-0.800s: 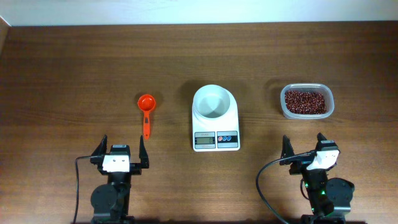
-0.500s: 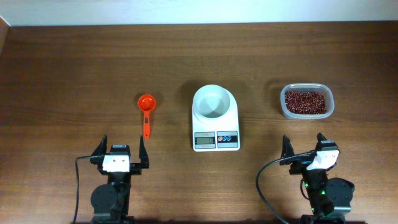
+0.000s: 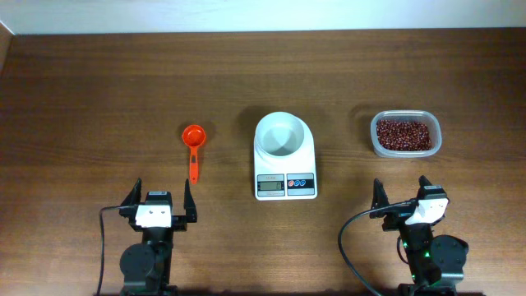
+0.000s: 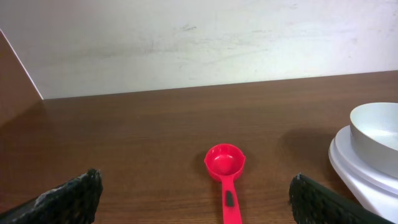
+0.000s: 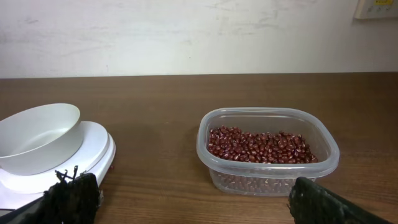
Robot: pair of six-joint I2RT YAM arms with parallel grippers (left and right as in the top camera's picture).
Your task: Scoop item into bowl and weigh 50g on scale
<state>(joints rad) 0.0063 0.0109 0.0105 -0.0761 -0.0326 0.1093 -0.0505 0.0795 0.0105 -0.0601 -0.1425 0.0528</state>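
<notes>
White bowl (image 3: 283, 136) is sitting on the kitchen scale (image 3: 285, 186), display writing too small to read. Beans (image 3: 403, 134) are lying in the clear tub (image 3: 404, 113), right of it. Left gripper (image 3: 161, 191) and right gripper (image 3: 402, 187) are gaping, empty.

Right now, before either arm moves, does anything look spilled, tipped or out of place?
Nothing stands out. The beans are all inside the clear tub, the bowl sits upright on the scale, and the red scoop lies flat and empty left of the scale. No spill shows on the table.
</notes>
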